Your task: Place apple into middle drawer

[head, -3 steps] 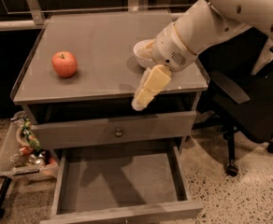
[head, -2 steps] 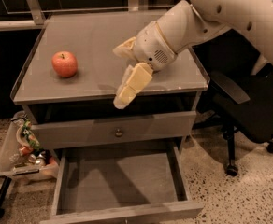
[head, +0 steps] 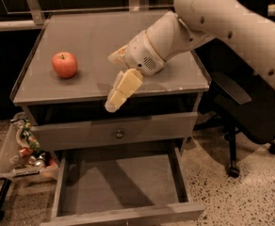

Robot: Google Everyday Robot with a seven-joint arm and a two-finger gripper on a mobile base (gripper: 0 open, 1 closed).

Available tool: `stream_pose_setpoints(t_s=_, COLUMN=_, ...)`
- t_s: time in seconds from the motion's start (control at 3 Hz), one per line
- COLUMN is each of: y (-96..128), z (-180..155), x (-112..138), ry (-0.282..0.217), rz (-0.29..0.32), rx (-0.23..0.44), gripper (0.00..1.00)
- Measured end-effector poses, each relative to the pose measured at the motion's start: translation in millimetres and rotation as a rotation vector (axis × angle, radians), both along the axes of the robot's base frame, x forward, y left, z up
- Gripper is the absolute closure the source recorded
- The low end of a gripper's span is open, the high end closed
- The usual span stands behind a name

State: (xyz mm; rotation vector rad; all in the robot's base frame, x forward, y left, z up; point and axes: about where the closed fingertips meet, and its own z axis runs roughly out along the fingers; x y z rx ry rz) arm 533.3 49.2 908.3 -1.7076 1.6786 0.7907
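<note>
My gripper [head: 115,100] hangs over the front edge of the cabinet top [head: 128,36], angled down and to the left, with its tip in front of the dark gap under that top. From this angle I cannot tell whether it is apart or together. I see nothing in it, and it looks to be touching nothing. The apple [head: 64,64] sits upright on the left part of the cabinet top, well apart from my gripper and off to its left. Below, the middle drawer [head: 118,185] stands pulled out, with its flat grey floor bare. Just above it is a closed drawer front [head: 81,135] with a small round knob [head: 119,134]. A clear bin [head: 8,154] with bits of litter sits on the floor left of the cabinet, and an office chair [head: 243,102] stands to the right.
</note>
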Motion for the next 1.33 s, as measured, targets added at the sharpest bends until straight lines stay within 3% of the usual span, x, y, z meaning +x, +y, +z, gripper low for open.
stream_pose_setpoints(t_s=0.67, y=37.0, z=-37.5, x=78.8, ry=0.021, rz=-0.114, rx=0.001, gripper=0.0)
stream_pose_setpoints(t_s=1.0, y=52.9, z=-36.0, x=113.0, ry=-0.005, rz=-0.122, rx=-0.017, gripper=0.0)
stream_pose_setpoints(t_s=1.33, y=57.0, z=-29.6, x=116.9, ry=-0.018, rz=-0.121, rx=-0.01, gripper=0.0)
